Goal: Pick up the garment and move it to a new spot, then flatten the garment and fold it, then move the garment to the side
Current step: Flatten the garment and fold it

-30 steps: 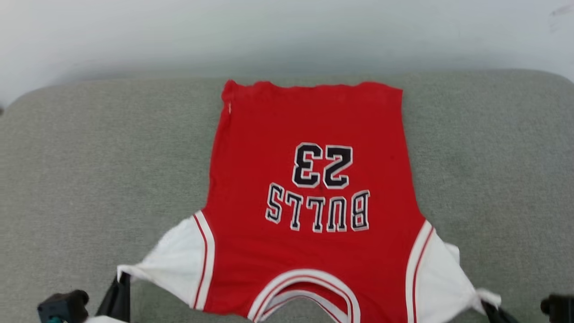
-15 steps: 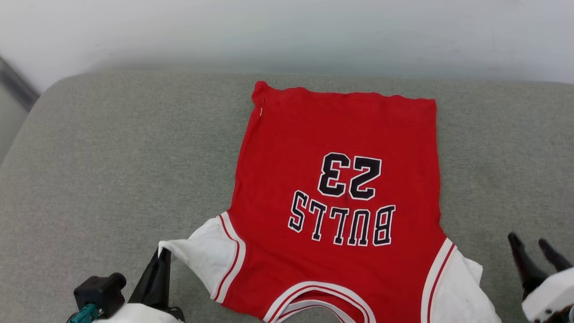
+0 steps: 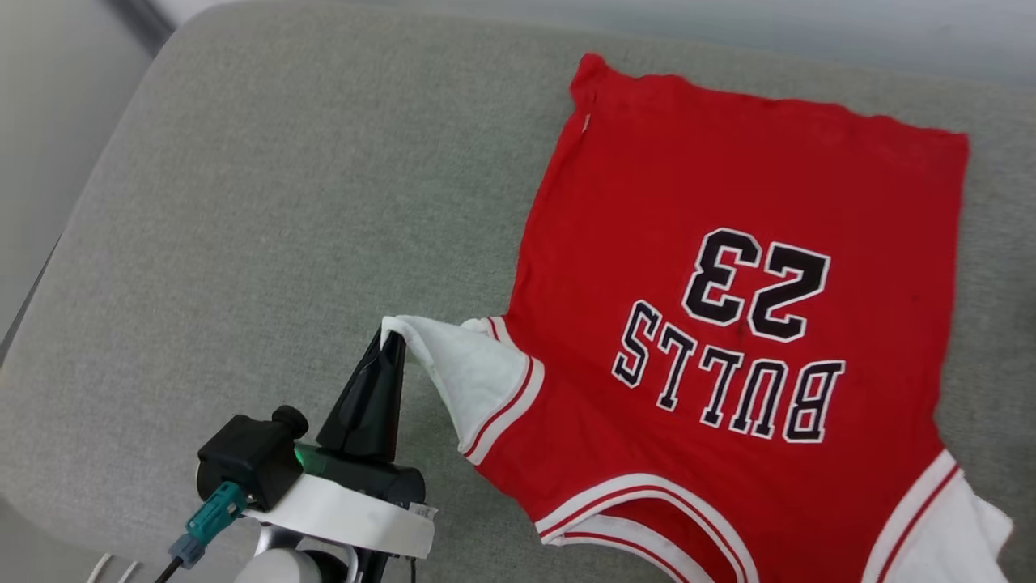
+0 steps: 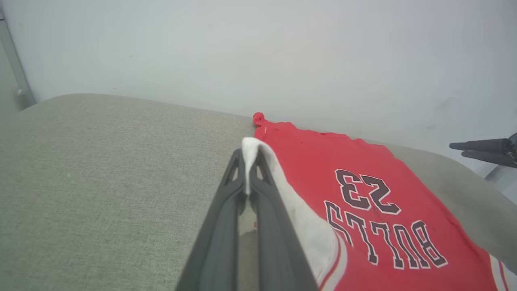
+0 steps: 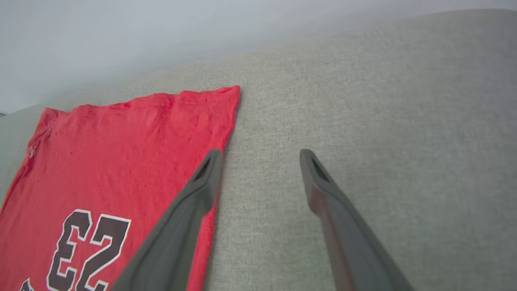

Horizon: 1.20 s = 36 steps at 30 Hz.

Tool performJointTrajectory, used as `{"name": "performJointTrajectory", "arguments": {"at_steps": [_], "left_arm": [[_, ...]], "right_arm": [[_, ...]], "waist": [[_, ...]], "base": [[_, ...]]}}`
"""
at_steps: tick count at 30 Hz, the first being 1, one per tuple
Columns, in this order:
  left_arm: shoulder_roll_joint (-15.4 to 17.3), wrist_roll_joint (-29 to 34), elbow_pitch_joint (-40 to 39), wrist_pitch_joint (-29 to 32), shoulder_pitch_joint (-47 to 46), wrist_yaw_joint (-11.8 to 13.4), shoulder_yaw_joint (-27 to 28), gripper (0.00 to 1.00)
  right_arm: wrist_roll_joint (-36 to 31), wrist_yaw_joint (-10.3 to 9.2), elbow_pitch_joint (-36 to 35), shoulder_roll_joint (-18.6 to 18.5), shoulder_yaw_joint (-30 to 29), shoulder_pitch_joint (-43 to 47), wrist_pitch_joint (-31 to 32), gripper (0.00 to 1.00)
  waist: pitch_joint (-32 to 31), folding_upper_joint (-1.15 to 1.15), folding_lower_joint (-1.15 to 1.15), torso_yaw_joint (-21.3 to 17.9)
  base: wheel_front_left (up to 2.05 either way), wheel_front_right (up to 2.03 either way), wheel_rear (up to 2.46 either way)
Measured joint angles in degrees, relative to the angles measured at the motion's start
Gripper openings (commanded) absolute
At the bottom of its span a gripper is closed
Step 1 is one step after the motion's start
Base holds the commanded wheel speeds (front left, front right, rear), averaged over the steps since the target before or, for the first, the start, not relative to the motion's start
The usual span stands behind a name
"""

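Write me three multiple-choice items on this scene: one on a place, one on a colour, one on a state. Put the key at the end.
1. Where does the left gripper hold the garment?
A) the red hem
B) the white sleeve tip
C) the neck trim

2. What colour are the numerals?
A) black with a white outline
B) yellow
C) blue

3. How do the right gripper's jaws stand?
A) shut on the garment
B) open, holding nothing
C) shut on nothing

Key:
1 B: the left wrist view shows white sleeve cloth pinched between the closed jaws.
2 A: the 23 is black edged in white on the red cloth.
3 B: the right wrist view shows them wide apart with nothing between them.
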Motion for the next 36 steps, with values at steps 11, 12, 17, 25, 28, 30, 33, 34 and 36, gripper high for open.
{"name": "performJointTrajectory", "arguments": {"at_steps": [11,12,17,25,28,30,33,34,36], "left_arm": [[-3.7,2.5,0.5,-1.4,-4.4,-2.2,-0.7,0.0],[-4.0,2.6,0.7,-1.4,-4.7,-2.5,-0.6,0.0],[-5.3,3.5,2.1,-1.5,-5.8,-3.5,0.1,0.0],[-6.9,5.0,3.4,-1.5,-6.0,-5.2,1.8,0.0],[-7.3,5.1,4.5,-1.5,-5.7,-5.6,2.4,0.0],[-7.4,5.1,5.6,-1.5,-5.1,-5.7,3.0,0.0],[-7.2,5.0,7.3,-1.6,-3.9,-5.9,4.1,0.0],[-7.0,5.0,7.8,-1.6,-3.5,-6.0,4.4,0.0],[-6.5,4.9,8.7,-1.6,-2.5,-6.0,5.2,0.0]], "right_arm": [[-9.2,0.0,2.4,-1.4,-1.4,-17.0,16.7,1.0],[-10.0,0.0,2.5,-1.2,-1.7,-17.4,17.5,1.0],[-12.7,0.04,2.9,-0.5,-4.5,-19.4,22.2,1.0],[-16.2,0.03,2.1,1.1,-7.9,-20.5,27.5,0.0],[-17.0,0.01,1.8,1.1,-6.7,-20.1,28.5,0.0],[-17.1,0.01,1.2,0.9,-5.2,-19.4,29.3,0.0],[-17.0,0.01,-1.1,-0.3,-1.7,-17.1,30.7,0.0],[-16.2,0.01,-2.2,-1.0,-0.7,-16.6,31.0,0.0],[-14.6,0.01,-5.0,-2.8,2.6,-14.9,31.6,0.0]], "waist": [[11.3,0.0,0.01,6.8],[12.1,0.0,0.01,7.3],[15.1,0.0,0.0,9.0],[15.3,0.0,0.0,9.3],[14.1,0.0,0.0,8.9],[12.9,0.0,0.0,8.6],[10.5,0.0,0.0,7.7],[9.6,0.0,0.0,7.4],[7.8,0.0,0.0,6.5]], "base": [[0.0,0.0,0.0],[0.0,0.0,0.0],[0.0,0.0,0.0],[0.0,0.0,0.0],[0.0,0.0,0.0],[0.0,0.0,0.0],[0.0,0.0,0.0],[0.0,0.0,0.0],[0.0,0.0,0.0]]}}
